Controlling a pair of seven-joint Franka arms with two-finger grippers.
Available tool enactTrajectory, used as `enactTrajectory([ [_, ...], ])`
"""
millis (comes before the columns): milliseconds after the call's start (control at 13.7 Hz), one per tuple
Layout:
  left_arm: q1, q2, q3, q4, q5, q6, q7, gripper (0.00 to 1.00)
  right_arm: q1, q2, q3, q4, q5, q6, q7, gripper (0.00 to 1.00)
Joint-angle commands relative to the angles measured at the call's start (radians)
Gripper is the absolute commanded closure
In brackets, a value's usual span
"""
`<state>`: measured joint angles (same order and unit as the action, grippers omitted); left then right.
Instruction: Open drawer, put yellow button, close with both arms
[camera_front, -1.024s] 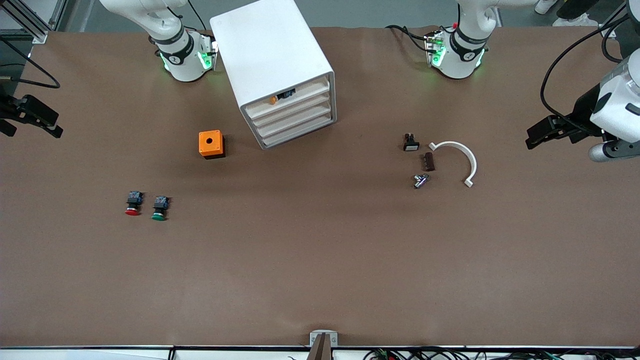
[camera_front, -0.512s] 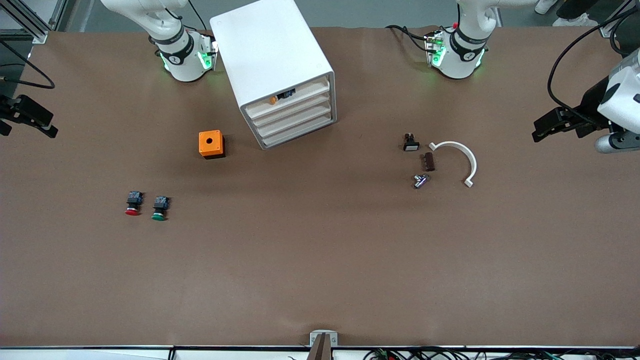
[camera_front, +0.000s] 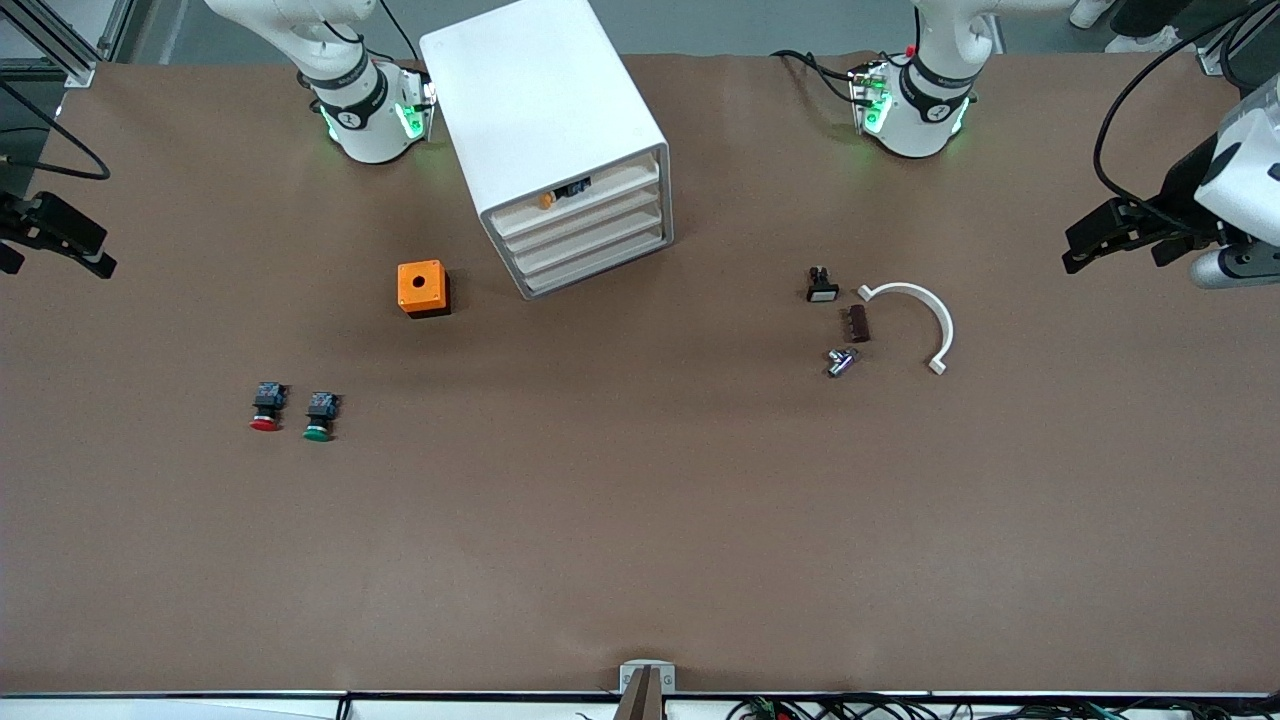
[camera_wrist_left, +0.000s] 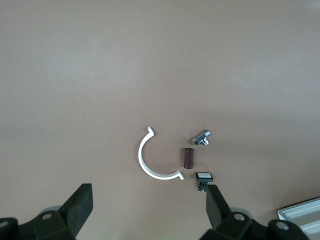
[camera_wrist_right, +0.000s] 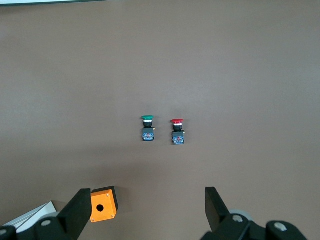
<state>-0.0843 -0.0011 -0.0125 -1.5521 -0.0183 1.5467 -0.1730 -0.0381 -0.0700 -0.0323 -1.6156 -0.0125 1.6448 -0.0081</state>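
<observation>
The tall white rounded-edge cabinet (camera_front: 545, 130) is seen standing on the brown desk (camera_front: 640, 520) between the two arm bases. Its uppermost shallow white drawer (camera_front: 575, 195) is not pushed fully home, and the small push button with a yellow-orange cap and black body (camera_front: 560, 194) is seen lying in it.

The black two-finger left gripper (camera_front: 1085, 240) is held above the left arm's end of the desk; its fingers (camera_wrist_left: 80, 205) are spread wide with nothing between them. The black two-finger right gripper (camera_front: 70, 245) is held above the right arm's end of the desk, its fingers (camera_wrist_right: 212, 205) likewise parted and empty.

An orange square box with a round hole (camera_front: 421, 288) is placed near the cabinet. A red-capped button (camera_front: 266, 406) and a green-capped button (camera_front: 319, 415) are set side by side, nearer the front camera. A white half-ring clip (camera_front: 920, 315), a small brown block (camera_front: 858, 323), a small metal fitting (camera_front: 840, 361) and a small black switch with a white face (camera_front: 821, 286) are grouped close together.
</observation>
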Motion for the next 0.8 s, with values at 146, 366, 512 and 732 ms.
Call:
enactTrajectory([
  [146, 0.018, -0.039, -0.024, -0.031, 0.014, -0.004, 0.018, 0.00, -0.013, 0.015, 0.022, 0.028, 0.017, -0.013, 0.005, 0.00],
  [366, 0.090, -0.057, -0.087, -0.048, 0.014, -0.004, 0.018, 0.00, 0.004, 0.027, 0.020, 0.029, 0.017, -0.005, 0.010, 0.00],
  [512, 0.092, -0.059, -0.084, -0.039, 0.018, -0.020, 0.020, 0.00, 0.015, 0.030, 0.020, 0.029, 0.016, -0.005, 0.011, 0.00],
  [732, 0.092, -0.059, -0.083, -0.037, 0.020, -0.023, 0.020, 0.00, 0.032, 0.035, 0.020, 0.029, 0.011, -0.005, 0.013, 0.00],
])
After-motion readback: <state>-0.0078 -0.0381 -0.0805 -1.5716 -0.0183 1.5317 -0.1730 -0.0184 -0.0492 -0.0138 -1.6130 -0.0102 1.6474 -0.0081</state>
